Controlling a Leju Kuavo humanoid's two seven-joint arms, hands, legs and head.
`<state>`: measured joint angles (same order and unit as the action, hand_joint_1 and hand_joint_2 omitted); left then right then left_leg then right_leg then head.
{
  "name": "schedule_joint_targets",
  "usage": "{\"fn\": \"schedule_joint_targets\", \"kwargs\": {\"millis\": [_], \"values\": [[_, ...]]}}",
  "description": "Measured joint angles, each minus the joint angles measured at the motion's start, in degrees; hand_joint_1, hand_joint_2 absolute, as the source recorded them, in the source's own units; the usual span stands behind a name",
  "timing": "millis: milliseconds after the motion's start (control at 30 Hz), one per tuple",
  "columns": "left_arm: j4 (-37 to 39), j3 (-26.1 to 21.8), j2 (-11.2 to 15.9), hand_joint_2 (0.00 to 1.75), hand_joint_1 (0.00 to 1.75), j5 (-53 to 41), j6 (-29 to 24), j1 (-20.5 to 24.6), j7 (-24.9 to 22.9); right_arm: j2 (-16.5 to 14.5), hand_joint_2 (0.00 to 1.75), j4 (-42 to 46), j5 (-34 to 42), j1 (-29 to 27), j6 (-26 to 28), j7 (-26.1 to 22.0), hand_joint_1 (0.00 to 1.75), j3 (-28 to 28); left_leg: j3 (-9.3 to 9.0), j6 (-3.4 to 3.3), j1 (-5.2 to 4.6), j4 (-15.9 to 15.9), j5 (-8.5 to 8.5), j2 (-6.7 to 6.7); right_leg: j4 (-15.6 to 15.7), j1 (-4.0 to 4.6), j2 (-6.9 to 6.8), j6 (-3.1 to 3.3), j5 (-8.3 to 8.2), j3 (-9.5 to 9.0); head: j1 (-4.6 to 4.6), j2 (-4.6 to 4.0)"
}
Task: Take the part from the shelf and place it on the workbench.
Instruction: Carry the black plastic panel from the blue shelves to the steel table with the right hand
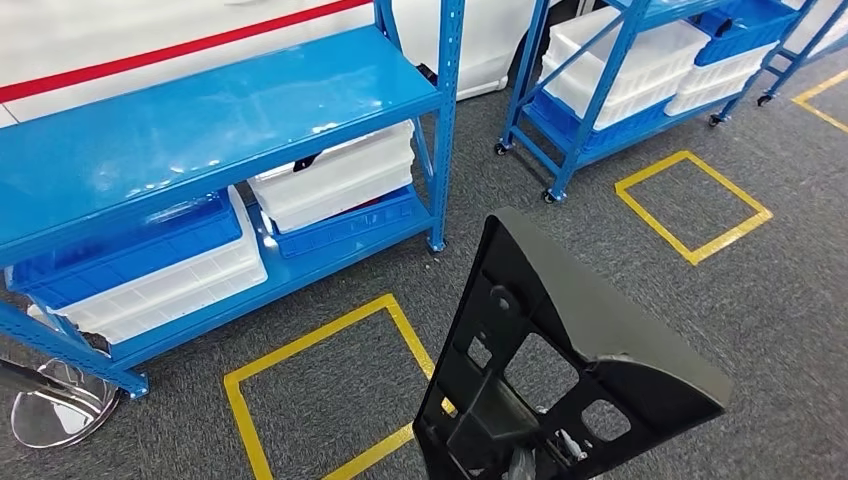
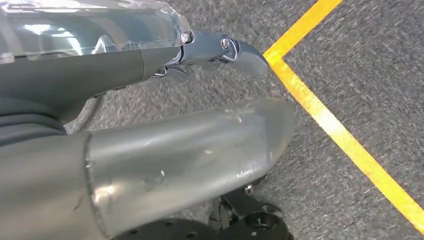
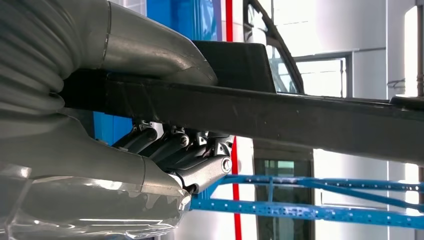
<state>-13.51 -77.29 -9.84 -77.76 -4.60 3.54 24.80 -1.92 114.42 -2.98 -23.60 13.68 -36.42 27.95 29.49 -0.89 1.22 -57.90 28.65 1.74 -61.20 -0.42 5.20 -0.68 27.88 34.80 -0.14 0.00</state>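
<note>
The right hand [image 3: 165,150] is clamping the black part [image 1: 560,370] clear of the blue shelf [image 1: 200,120], the left hand [image 2: 150,150] is hanging empty with fingers apart, and the carry to the table is judged next.

We count one black part [image 1: 560,350], held up in front of us. Three blue shelf racks: the near rack [image 1: 200,110] on the left, the wheeled rack [image 1: 600,90] farther right, and a third partly in view beyond it. On the near rack's lower level we see two white bins [image 1: 335,180] and two blue bins [image 1: 130,250], stacked in pairs. The wheeled rack carries at least three white bins [image 1: 620,60] and one blue bin [image 1: 745,25]. Two full yellow floor squares [image 1: 690,205], plus a corner of a third [image 1: 820,100]. One clear round base [image 1: 50,410] sits on the carpet. Two hands: left hand [image 2: 165,150], right hand [image 3: 150,120].
</note>
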Motion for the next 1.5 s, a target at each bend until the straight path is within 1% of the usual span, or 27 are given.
{"fn": "schedule_joint_targets", "kwargs": {"millis": [67,100,167,233,300,367,433,500,567,633,667,700,733,800,867,900,933,1000,1067,1100,1167,1200,1267,1300,1367,1433,1500], "values": [[0.00,-0.01,0.01,0.00,0.00,-0.03,0.02,-0.12,0.03,0.00,1.75,0.00,0.03,-0.04,-0.13,-0.04,1.75,-0.10,0.06,-0.50,-0.09,0.28,-0.23,-1.62,-6.02,0.06,-3.25,-0.30,3.49,2.85,0.39,0.00],[0.00,-0.02,0.04,0.00,0.00,-0.03,0.03,-0.20,0.03,0.00,1.75,-0.02,0.03,-0.04,-0.18,-0.04,1.75,-0.13,0.15,-0.60,-0.20,0.26,-0.24,-2.47,-9.61,-0.04,-4.09,-0.45,5.10,4.56,0.50,0.00],[0.00,-0.02,0.09,0.00,0.00,-0.03,0.09,-0.22,0.02,0.00,1.75,-0.04,0.09,-0.09,-0.22,-0.04,1.75,-0.18,0.24,-0.59,-0.37,0.22,-0.21,-4.10,-13.13,-0.25,-4.83,-0.62,5.76,6.09,0.51,0.00],[0.00,-0.02,0.09,0.00,0.00,-0.03,0.23,-0.08,0.01,0.00,1.75,-0.05,0.15,-0.13,-0.28,-0.03,1.75,-0.21,0.14,-0.45,-0.44,0.18,-0.09,-5.51,-8.39,-0.30,-5.63,-0.43,2.72,3.29,0.53,0.00],[0.00,-0.02,0.07,0.00,0.00,-0.03,0.34,0.02,0.01,0.00,1.75,-0.05,0.18,-0.10,-0.38,-0.02,1.75,-0.22,-0.15,-0.07,-0.62,0.11,0.15,-6.67,-0.72,0.09,-8.17,0.22,0.19,-0.92,0.50,0.00],[0.00,-0.01,0.06,0.00,0.00,-0.04,0.38,0.06,-0.02,-0.02,1.75,-0.03,0.22,-0.08,-0.49,-0.03,1.75,-0.24,-0.39,0.49,-0.81,0.06,0.37,-7.62,2.47,0.63,-9.53,0.87,-0.21,-2.45,0.43,0.00],[0.00,-0.01,0.05,0.00,0.00,-0.05,0.38,0.19,-0.05,-0.07,1.75,-0.02,0.27,-0.17,-0.57,-0.03,1.75,-0.27,-0.61,1.10,-0.86,0.17,0.52,-8.44,2.66,0.68,-8.26,1.42,-0.50,-2.27,0.38,0.00],[0.00,-0.01,0.08,0.00,0.00,-0.05,0.38,0.31,-0.05,-0.16,1.75,-0.02,0.33,-0.26,-0.67,-0.05,1.75,-0.31,-0.24,1.69,-0.72,-1.24,1.90,-6.61,3.19,0.32,-7.04,2.09,-0.99,-2.24,0.27,0.00],[0.00,-0.01,0.12,0.00,0.00,-0.05,0.38,0.22,-0.06,-0.27,1.75,-0.02,0.38,-0.24,-0.77,-0.09,1.75,-0.33,2.07,2.05,-0.54,-6.87,5.54,-3.44,3.49,0.11,-5.89,2.63,-1.35,-2.12,0.04,0.00],[0.00,-0.01,0.12,0.00,0.00,-0.05,0.38,-0.03,-0.07,-0.31,1.75,-0.03,0.38,-0.25,-0.82,-0.10,1.75,-0.36,5.28,2.18,-0.51,-14.09,8.69,-2.35,3.40,0.17,-4.44,2.87,-1.48,-1.88,-0.10,0.00],[0.00,-0.01,0.13,0.00,0.00,-0.05,0.38,-0.13,-0.08,-0.32,1.75,-0.03,0.38,-0.28,-0.84,-0.11,1.75,-0.38,6.09,2.22,-0.50,-15.79,8.80,-2.22,3.30,0.19,-3.63,2.89,-1.50,-1.83,-0.10,0.00],[0.00,-0.02,0.14,0.00,0.00,-0.05,0.38,-0.18,-0.08,-0.32,1.75,-0.04,0.38,-0.31,-0.85,-0.12,1.75,-0.41,5.92,2.23,-0.47,-15.29,7.69,-2.12,3.14,0.17,-2.78,2.86,-1.48,-1.81,-0.12,0.00],[0.00,-0.02,0.16,0.00,0.00,-0.05,0.38,-0.19,-0.08,-0.33,1.75,-0.04,0.38,-0.32,-0.86,-0.12,1.75,-0.44,4.72,2.22,-0.39,-12.50,5.58,-1.78,2.90,0.12,-1.92,2.76,-1.42,-1.81,-0.12,0.00],[0.00,-0.02,0.20,0.00,0.00,-0.05,0.38,-0.20,-0.08,-0.39,1.75,-0.04,0.38,-0.29,-0.87,-0.13,1.75,-0.46,1.57,2.10,-0.07,-4.94,1.88,0.72,2.19,0.09,-0.38,2.31,-1.18,-1.60,-0.20,0.00],[0.00,-0.01,0.20,0.00,0.00,-0.05,0.38,-0.19,-0.11,-0.45,1.75,-0.03,0.38,-0.26,-0.89,-0.16,1.75,-0.50,0.24,1.79,0.05,-1.32,0.99,2.93,1.66,0.05,0.92,1.58,-1.19,-1.03,-0.25,0.00],[0.00,0.00,0.20,0.00,0.00,-0.05,0.38,-0.15,-0.13,-0.46,1.75,-0.02,0.38,-0.28,-0.90,-0.18,1.75,-0.53,0.21,1.53,-0.07,-1.15,1.13,3.06,1.62,0.03,1.57,1.15,-1.36,-0.73,-0.28,0.00],[0.00,0.01,0.18,0.00,0.00,-0.05,0.38,-0.10,-0.15,-0.46,1.75,-0.02,0.38,-0.32,-0.91,-0.19,1.75,-0.55,0.22,1.10,-0.07,-1.08,0.97,2.42,1.70,-0.08,2.17,0.75,-1.58,-0.49,-0.29,0.00],[0.00,0.01,0.13,0.00,0.00,-0.06,0.38,-0.02,-0.15,-0.47,1.75,-0.02,0.38,-0.39,-0.92,-0.20,1.75,-0.60,0.03,0.17,-0.01,-0.56,0.52,0.93,0.69,-0.05,0.56,0.15,-0.97,0.23,-0.15,0.00],[0.00,-0.01,0.12,0.00,0.00,-0.07,0.38,-0.12,-0.12,-0.46,1.75,-0.02,0.38,-0.33,-0.93,-0.21,1.75,-0.65,-0.01,-0.50,-0.08,-0.19,0.22,-0.78,-4.14,-0.01,-2.98,-0.28,1.95,2.58,0.22,-0.01],[0.00,-0.01,0.16,0.00,0.00,-0.09,0.38,-0.22,-0.12,-0.46,1.75,-0.02,0.38,-0.30,-0.94,-0.21,1.75,-0.67,0.04,-0.65,-0.22,-0.17,0.20,-1.64,-7.81,-0.08,-4.07,-0.50,3.79,4.37,0.39,-0.01],[0.00,-0.02,0.24,0.00,0.00,-0.16,0.38,-0.30,-0.18,-0.46,1.75,-0.03,0.37,-0.35,-0.93,-0.21,1.75,-0.75,0.13,-0.71,-0.44,-0.20,0.26,-3.39,-13.25,-0.31,-4.74,-0.77,5.50,7.00,0.42,-0.01],[0.00,-0.02,0.25,0.00,0.00,-0.20,0.38,-0.26,-0.21,-0.46,1.75,-0.04,0.37,-0.38,-0.93,-0.21,1.75,-0.79,0.10,-0.70,-0.50,-0.20,0.32,-4.20,-13.29,-0.35,-4.93,-0.78,4.88,6.95,0.42,0.00],[0.00,-0.02,0.25,0.00,0.00,-0.23,0.42,-0.09,-0.25,-0.46,1.75,-0.03,0.32,-0.40,-0.92,-0.21,1.75,-0.83,-0.12,-0.54,-0.59,-0.18,0.52,-5.59,-7.24,-0.22,-6.07,-0.41,1.47,3.52,0.44,0.00],[0.00,-0.02,0.21,0.00,0.00,-0.24,0.44,-0.04,-0.25,-0.46,1.75,-0.03,0.28,-0.39,-0.92,-0.21,1.75,-0.84,-0.28,-0.36,-0.69,-0.18,0.67,-6.17,-3.28,0.09,-7.42,0.01,0.22,1.30,0.43,0.00],[0.00,-0.01,0.14,0.00,0.00,-0.25,0.46,0.03,-0.26,-0.48,1.75,-0.01,0.18,-0.38,-0.91,-0.23,1.75,-0.85,-0.57,0.18,-0.85,-0.15,0.97,-7.19,1.64,0.74,-9.24,0.83,-0.83,-1.32,0.43,-0.01],[0.00,0.00,0.07,0.00,0.00,-0.25,0.47,0.17,-0.28,-0.50,1.75,0.01,0.14,-0.48,-0.90,-0.24,1.75,-0.86,-0.95,0.76,-0.92,0.07,1.14,-8.26,2.32,1.07,-8.63,1.36,-0.80,-1.34,0.48,-0.01],[0.00,0.01,0.06,0.00,0.00,-0.25,0.47,0.34,-0.30,-0.56,1.75,0.04,0.07,-0.61,-0.88,-0.24,1.75,-0.87,-1.18,1.30,-0.81,-0.47,1.94,-7.60,3.06,0.69,-7.39,1.95,-1.24,-1.58,0.46,0.00]]}}
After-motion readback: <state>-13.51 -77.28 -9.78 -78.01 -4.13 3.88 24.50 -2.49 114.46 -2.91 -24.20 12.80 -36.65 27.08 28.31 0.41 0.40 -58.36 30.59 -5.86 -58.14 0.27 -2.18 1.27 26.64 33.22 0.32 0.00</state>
